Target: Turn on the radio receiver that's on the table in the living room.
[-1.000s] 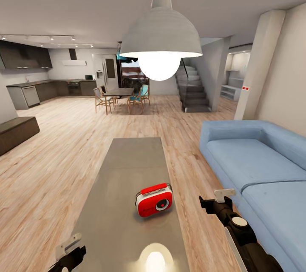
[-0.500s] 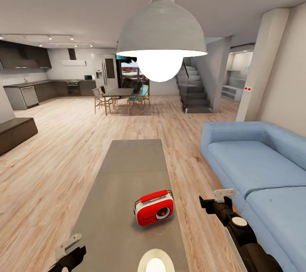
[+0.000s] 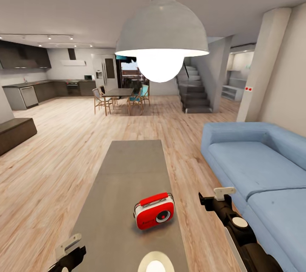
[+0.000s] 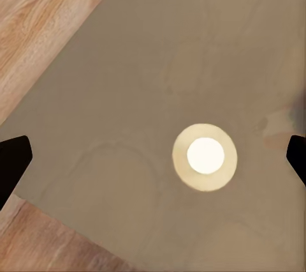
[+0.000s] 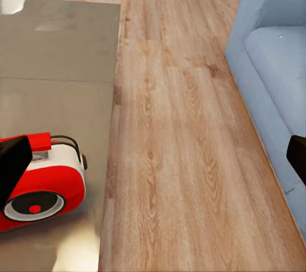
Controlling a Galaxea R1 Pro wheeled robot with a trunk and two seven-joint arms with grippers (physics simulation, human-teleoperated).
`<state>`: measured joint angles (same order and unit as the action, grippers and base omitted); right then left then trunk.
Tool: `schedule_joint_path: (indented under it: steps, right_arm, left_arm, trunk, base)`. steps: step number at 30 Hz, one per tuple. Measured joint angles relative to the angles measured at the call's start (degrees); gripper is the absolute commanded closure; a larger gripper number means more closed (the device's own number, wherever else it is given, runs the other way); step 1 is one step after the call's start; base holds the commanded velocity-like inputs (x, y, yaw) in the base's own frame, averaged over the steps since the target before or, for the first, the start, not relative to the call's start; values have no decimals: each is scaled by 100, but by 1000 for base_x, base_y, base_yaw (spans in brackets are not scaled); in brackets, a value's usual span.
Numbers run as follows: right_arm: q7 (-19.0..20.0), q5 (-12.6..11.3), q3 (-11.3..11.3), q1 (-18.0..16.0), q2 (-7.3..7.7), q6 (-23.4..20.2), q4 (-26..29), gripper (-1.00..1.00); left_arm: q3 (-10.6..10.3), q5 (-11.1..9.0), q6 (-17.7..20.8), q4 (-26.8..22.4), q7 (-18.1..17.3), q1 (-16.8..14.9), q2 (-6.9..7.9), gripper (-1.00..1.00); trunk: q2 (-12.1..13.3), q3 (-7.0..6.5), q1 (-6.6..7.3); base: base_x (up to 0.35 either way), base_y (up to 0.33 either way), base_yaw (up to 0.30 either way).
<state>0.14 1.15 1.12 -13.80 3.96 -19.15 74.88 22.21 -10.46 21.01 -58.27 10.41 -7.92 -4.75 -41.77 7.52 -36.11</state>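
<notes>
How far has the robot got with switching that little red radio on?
Done: it has reached the table, and the radio receiver stands upright on the grey top. In hand: the right end effector hangs over the floor beside the table, apart from the radio; the left end effector hovers open over the tabletop. Left: touching the radio to switch it on.

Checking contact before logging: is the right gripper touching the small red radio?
Apart. The head view shows bare wood floor between the right gripper and the small red radio on the grey table.

Dining table (image 3: 118, 92) with chairs far back; staircase (image 3: 193, 91) right.
</notes>
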Motion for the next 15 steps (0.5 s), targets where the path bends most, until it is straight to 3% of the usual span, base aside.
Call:
schedule_joint_path:
  steps: [15]
  right_arm:
    - [-32,-2,24,0,0,-27,-9,-100]
  left_arm:
    - [-1,0,0,0,2,-1,0,-100]
  trunk:
    - [0,0,0]
  base:
    - [9,0,0]
